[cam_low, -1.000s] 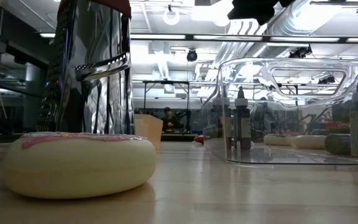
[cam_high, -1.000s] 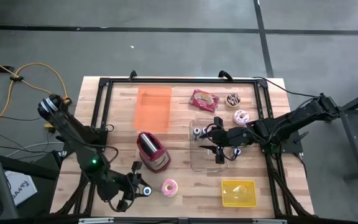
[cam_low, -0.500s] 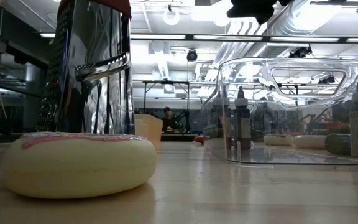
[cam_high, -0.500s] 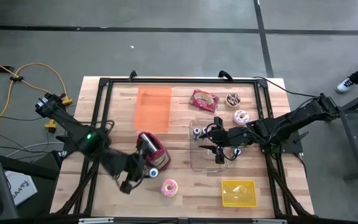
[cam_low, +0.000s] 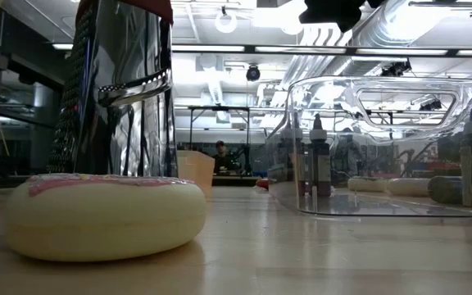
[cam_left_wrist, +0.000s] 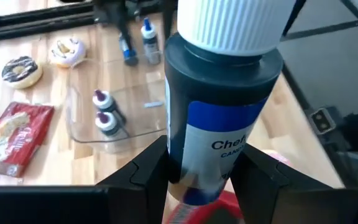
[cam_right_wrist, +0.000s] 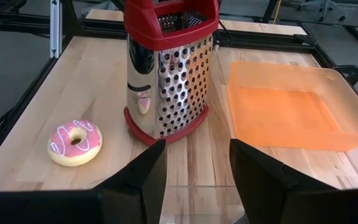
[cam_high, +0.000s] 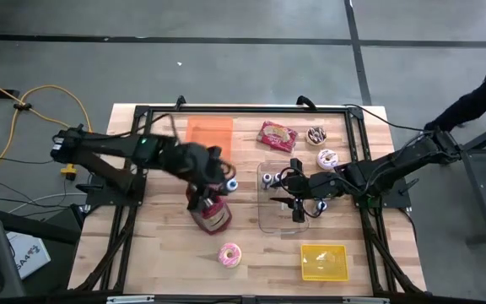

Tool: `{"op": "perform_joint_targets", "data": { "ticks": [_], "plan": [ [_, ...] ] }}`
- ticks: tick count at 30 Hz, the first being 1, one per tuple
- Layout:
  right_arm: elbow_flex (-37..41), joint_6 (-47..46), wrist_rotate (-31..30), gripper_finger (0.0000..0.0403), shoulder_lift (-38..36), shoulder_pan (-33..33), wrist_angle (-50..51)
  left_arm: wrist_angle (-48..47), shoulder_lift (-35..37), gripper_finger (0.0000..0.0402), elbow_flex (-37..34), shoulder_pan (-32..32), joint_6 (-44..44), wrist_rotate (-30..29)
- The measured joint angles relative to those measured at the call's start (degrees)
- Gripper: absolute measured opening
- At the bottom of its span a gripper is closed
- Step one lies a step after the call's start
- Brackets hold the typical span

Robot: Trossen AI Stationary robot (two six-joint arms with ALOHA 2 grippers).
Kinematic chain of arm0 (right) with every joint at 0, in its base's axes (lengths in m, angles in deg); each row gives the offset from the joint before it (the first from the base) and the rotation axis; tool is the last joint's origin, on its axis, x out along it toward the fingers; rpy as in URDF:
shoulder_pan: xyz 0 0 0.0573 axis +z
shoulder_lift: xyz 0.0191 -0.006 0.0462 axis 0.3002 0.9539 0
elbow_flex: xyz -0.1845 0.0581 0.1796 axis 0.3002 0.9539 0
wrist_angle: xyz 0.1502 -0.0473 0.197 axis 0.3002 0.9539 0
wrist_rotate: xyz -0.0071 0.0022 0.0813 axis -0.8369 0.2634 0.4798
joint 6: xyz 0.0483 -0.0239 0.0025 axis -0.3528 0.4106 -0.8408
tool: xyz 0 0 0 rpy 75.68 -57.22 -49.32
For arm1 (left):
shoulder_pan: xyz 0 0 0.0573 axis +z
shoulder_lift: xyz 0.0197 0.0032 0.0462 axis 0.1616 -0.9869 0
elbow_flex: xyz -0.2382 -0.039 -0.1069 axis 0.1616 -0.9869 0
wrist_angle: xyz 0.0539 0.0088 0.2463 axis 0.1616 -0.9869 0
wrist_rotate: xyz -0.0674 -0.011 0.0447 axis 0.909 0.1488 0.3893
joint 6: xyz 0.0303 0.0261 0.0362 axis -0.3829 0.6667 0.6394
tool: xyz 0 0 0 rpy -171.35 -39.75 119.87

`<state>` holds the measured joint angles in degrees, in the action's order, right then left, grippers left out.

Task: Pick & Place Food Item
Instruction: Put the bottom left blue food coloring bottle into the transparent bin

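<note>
My left gripper (cam_high: 216,182) hovers over the red-and-steel grater (cam_high: 208,208), shut on a small dark bottle (cam_left_wrist: 219,112) with a blue label and a white cap (cam_high: 232,182). My right gripper (cam_high: 298,209) stands open above the clear container (cam_high: 278,221), nothing between its fingers (cam_right_wrist: 138,180). A pink-iced donut (cam_high: 229,254) lies flat on the table near the front edge, seen too in the right wrist view (cam_right_wrist: 75,142) and the low view (cam_low: 105,217). Two more donuts (cam_high: 315,135) (cam_high: 326,158) and a red snack packet (cam_high: 277,135) lie at the far right. My left gripper pinches the bottle's lower body (cam_left_wrist: 194,177) between its two fingers (cam_left_wrist: 145,177), one on each side. The capped end (cam_left_wrist: 229,22) points up. The bottle is lifted clear, above the grater.
An orange tray (cam_high: 208,145) lies at the far middle and a yellow box (cam_high: 324,262) at the near right. Small bottles (cam_left_wrist: 104,115) lie inside the clear container. A black frame (cam_high: 138,143) rims the table. A person's dark sleeve (cam_high: 479,97) shows beyond the right edge.
My left gripper has swung from the table's near edge beside the pink donut toward the far side and right, rising, and now hangs over the grater. It has kept the bottle in its hold throughout. The donut has stayed in place.
</note>
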<state>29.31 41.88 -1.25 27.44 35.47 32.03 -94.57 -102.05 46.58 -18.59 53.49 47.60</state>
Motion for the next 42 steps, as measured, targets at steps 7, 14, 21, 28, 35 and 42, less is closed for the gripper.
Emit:
{"op": "perform_joint_targets", "data": {
  "ticks": [7,14,21,28,35,42],
  "plan": [
    [0.00,0.00,0.00,0.0162,0.00,0.00,0.00,-5.10,-7.74,0.0141,4.40,7.48,5.64,7.15],
    [0.00,0.00,0.00,0.0162,0.00,0.01,0.02,-14.49,-16.50,0.0141,11.12,11.62,13.51,10.59],
    [0.00,0.01,0.00,0.0162,0.00,0.01,-0.01,-17.48,-22.35,0.0141,13.75,13.72,18.84,12.93],
    [0.00,0.01,0.00,0.0162,0.00,0.01,0.00,-16.99,-24.87,0.0141,13.73,15.13,19.97,13.31],
    [0.00,0.01,0.00,0.0162,0.00,0.02,0.00,-16.75,-24.85,0.0141,13.73,16.30,16.29,11.50],
    [0.00,0.01,0.00,0.0162,0.00,0.02,0.00,-16.58,-26.72,0.0141,13.70,16.43,11.52,10.35]
  ]
}}
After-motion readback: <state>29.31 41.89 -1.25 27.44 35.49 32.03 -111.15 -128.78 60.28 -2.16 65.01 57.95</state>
